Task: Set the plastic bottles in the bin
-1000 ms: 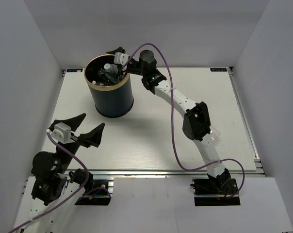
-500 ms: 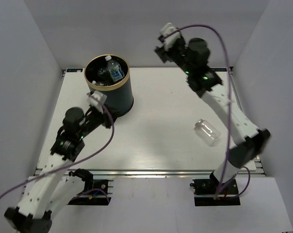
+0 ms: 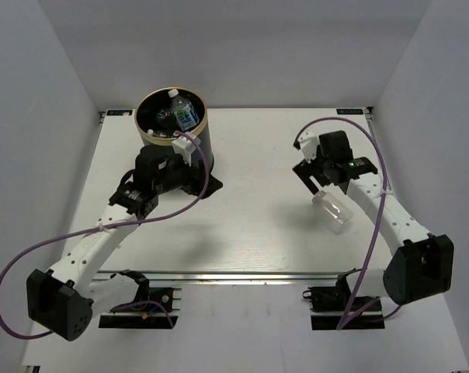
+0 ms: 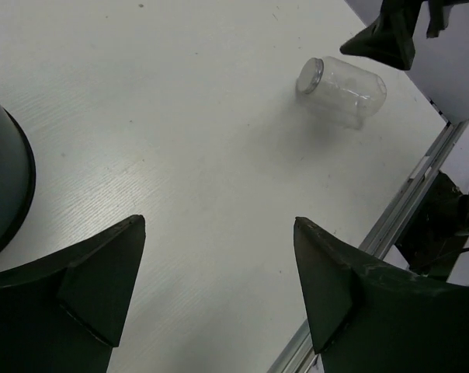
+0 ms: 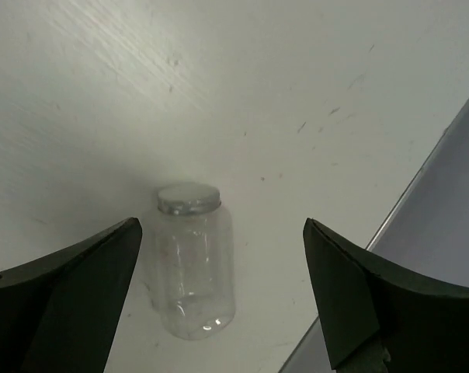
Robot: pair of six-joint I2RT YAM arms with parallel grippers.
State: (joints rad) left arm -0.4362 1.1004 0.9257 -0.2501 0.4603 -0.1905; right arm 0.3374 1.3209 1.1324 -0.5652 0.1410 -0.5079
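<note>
White table (image 3: 258,148) up top, and the biggest thing on it is the bin (image 3: 175,148), a dark navy cylinder with a thin gold rim, standing upright. I'll place everything else off that.

Left arm (image 3: 102,233) reaches in so the left gripper (image 3: 199,180) hovers high beside the bin, on its right-hand side. In the wrist view its fingers (image 4: 102,272) are spread wide with nothing but bare tabletop between them, so it's released and holding nothing.

Right arm (image 3: 390,217) is well off to the right of the bin. The right gripper (image 5: 220,225) hangs over the loose bottle with its jaws wide apart, not touching it.

Bottles: several are inside the bin, but it's too jumbled to count. The clearest one has a blue label and white cap (image 3: 185,113). One clear bottle (image 3: 333,211) lies on its side on the table, well right of the bin and nearer the arm bases, with its capped end turned roughly toward the bin.
</note>
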